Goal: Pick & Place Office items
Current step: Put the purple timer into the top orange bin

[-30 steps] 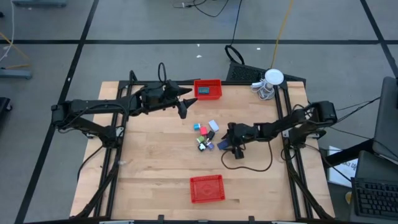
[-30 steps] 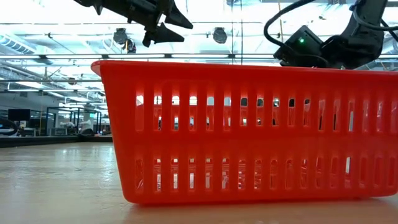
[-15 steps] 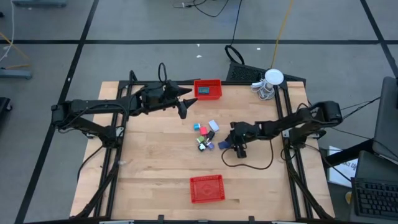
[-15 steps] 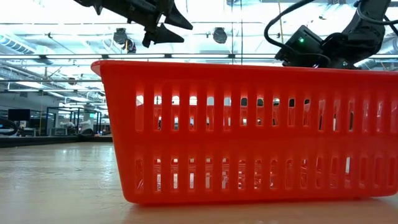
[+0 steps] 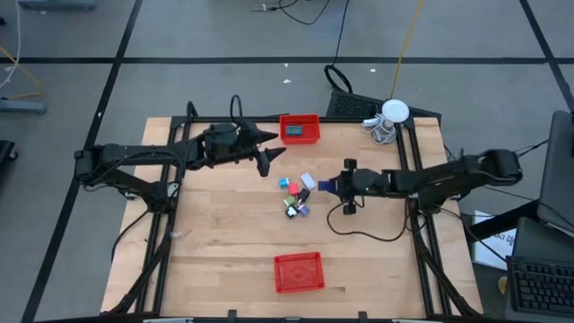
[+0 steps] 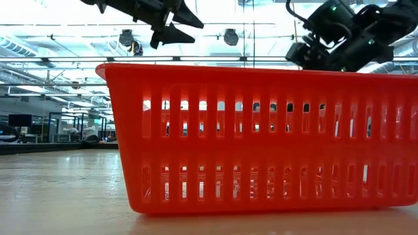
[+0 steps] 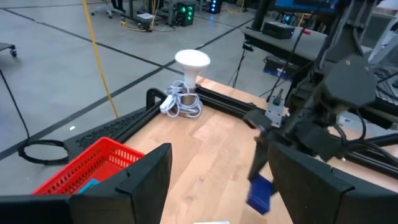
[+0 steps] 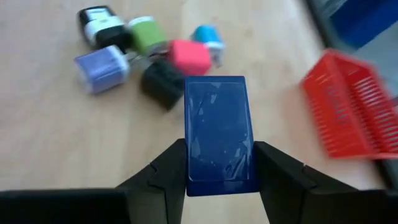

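The office items lie in a small cluster (image 5: 296, 193) at mid-table: purple (image 8: 99, 67), green (image 8: 146, 34), pink (image 8: 188, 56), teal (image 8: 208, 36) and black (image 8: 163, 82) pieces. My right gripper (image 5: 332, 186) hangs just right of the cluster, shut on a flat dark-blue block (image 8: 217, 124), which also shows in the left wrist view (image 7: 260, 193). My left gripper (image 5: 269, 151) hovers open above the table, left of the far red basket (image 5: 300, 128), with nothing between its fingers (image 7: 149, 171). My right gripper pinches the blue block by its two long side edges (image 8: 188, 163), near the end closest to the wrist, between its two fingers (image 8: 273, 171). The fingers come slanting down from the table's right side and lie along the block. The block is lifted clear, its broad face up.
The far red basket holds a teal item. A second red basket (image 5: 298, 272) stands near the front edge and fills the low view (image 6: 261, 130). A white round object with a coiled cable (image 5: 387, 118) sits at the far right corner. A black cable (image 5: 363, 235) loops on the table.
My right gripper has risen with the blue block and drawn back toward the table's far right, tipping closer to level. The block has come up off the table beside the cluster. The other items have stayed in place.
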